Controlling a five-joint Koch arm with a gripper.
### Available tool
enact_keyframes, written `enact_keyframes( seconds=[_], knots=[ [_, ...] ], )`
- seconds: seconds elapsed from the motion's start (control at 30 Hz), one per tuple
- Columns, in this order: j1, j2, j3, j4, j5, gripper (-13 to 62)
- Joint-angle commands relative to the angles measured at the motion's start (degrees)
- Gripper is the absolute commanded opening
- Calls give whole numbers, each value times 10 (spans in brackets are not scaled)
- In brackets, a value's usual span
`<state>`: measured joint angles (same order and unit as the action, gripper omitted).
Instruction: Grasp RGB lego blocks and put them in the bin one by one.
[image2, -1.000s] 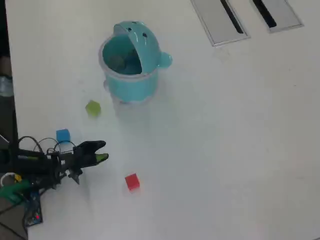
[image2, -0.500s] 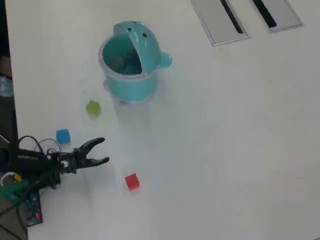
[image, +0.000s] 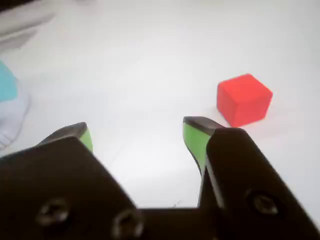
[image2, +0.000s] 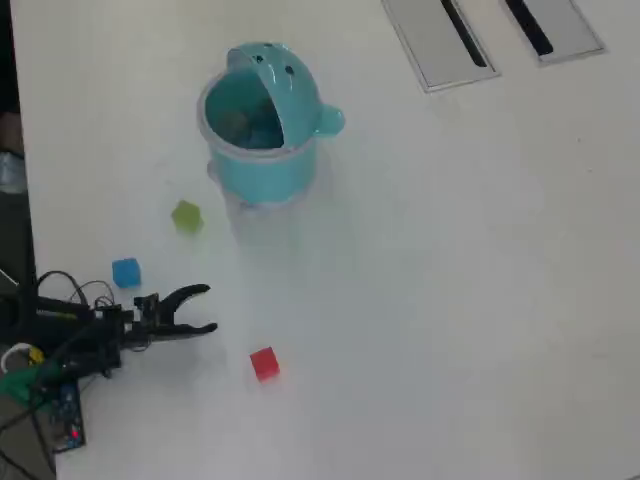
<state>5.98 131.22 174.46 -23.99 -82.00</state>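
Observation:
The teal bin stands on the white table with its domed lid flipped up. Three small cubes lie apart on the table: a yellow-green one, a light blue one and a red one. My gripper is open and empty, left of the red cube and below the blue one in the overhead view. In the wrist view the red cube lies just beyond and to the right of the gripper, whose green-padded fingers stand wide apart over bare table.
Two grey slotted plates are set into the table at the top right. The arm's base with wires sits at the left edge, where the table ends. A teal patch of the bin shows at the wrist view's left edge.
The gripper has stayed open. It has stayed left of the red cube, shifting only slightly.

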Motion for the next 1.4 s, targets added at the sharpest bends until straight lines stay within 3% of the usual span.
enact_keyframes(
  seconds=[0.0, 0.63, 1.07, 1.37],
  knots=[
    [0, 31, -68, 44, -47, 331],
    [72, -1, -274, 306, -204, 331],
    [160, -156, -381, 333, -319, 331],
    [165, -226, -430, 338, -320, 330]
  ],
)
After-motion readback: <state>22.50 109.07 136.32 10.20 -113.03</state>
